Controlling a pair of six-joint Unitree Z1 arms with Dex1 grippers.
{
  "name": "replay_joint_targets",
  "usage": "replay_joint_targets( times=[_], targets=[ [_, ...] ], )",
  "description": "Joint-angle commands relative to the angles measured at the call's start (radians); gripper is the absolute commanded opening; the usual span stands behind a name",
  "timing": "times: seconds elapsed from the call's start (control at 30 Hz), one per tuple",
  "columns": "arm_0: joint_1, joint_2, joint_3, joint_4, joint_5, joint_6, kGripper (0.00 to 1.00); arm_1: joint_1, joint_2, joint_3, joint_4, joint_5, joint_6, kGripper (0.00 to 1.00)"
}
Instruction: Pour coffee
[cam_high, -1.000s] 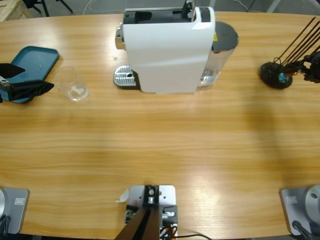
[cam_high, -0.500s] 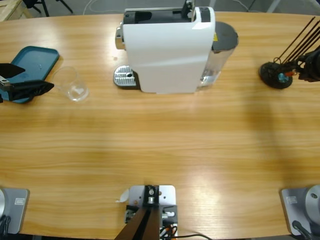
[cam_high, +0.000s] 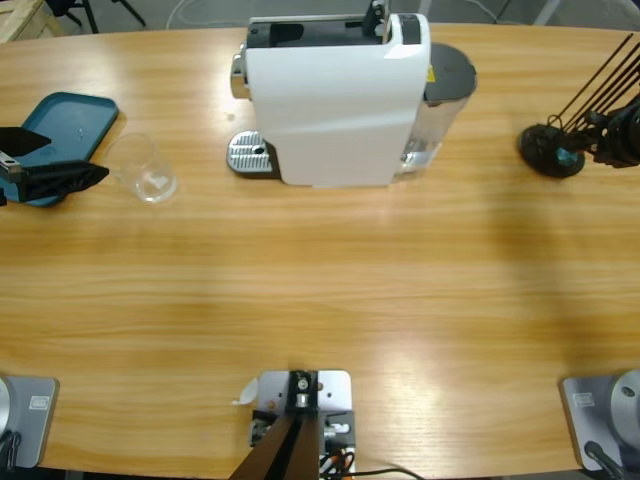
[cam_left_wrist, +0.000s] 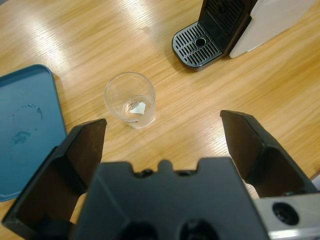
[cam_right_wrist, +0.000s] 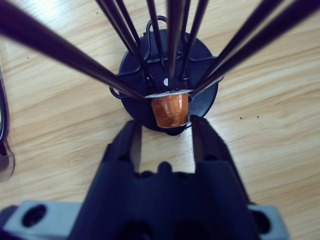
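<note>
i am looking down on a long wooden table (cam_high: 320, 300). a white coffee machine (cam_high: 335, 100) stands at the far middle, its round metal drip tray (cam_high: 250, 154) sticking out on its left side with nothing on it. a clear glass (cam_high: 145, 168) stands upright on the wood to the left of the drip tray, apart from it, and just beside a teal tray (cam_high: 65, 125) near the table's left edge.

my left gripper (cam_left_wrist: 162, 132) hovers above the table with its two black jaws spread wide; the glass sits between and beyond them, untouched.

at the right edge, a black wire capsule holder (cam_high: 552, 150) stands on its round base. my right gripper (cam_right_wrist: 166, 132) is right up against it, jaws parted narrowly, with an orange coffee capsule (cam_right_wrist: 170, 109) just ahead of the fingertips at the foot of the rack. i cannot tell whether the jaws touch the capsule.
</note>
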Motion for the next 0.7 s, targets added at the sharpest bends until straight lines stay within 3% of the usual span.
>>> replay_joint_targets(
  times=[0.03,0.2,0.47,0.5,0.57,0.6,0.63,0.7],
  targets=[
    [-0.012,0.024,0.036,-0.010,0.014,-0.015,0.996,-0.012,0.035,0.033,-0.016,-0.009,0.017,0.204],
    [-0.012,0.024,0.037,-0.012,0.014,-0.015,0.996,-0.012,0.039,0.033,-0.016,-0.017,0.026,0.091],
    [-0.012,0.024,0.038,-0.015,0.014,-0.015,0.996,-0.012,0.040,0.036,-0.016,-0.026,0.030,0.091],
    [-0.012,0.024,0.038,-0.015,0.013,-0.015,0.996,-0.012,0.039,0.036,-0.016,-0.029,0.031,0.152],
    [-0.012,0.025,0.038,-0.015,0.014,-0.015,0.996,-0.012,0.040,0.032,-0.015,-0.019,0.031,0.682],
    [-0.012,0.025,0.038,-0.015,0.014,-0.015,0.996,-0.012,0.042,0.027,-0.009,-0.006,0.031,0.866],
    [-0.012,0.025,0.038,-0.016,0.014,-0.015,0.997,-0.012,0.040,0.028,-0.003,-0.001,0.031,0.927],
    [-0.012,0.025,0.038,-0.016,0.014,-0.015,0.996,-0.011,0.020,0.041,-0.006,-0.006,0.030,0.942]
  ],
)
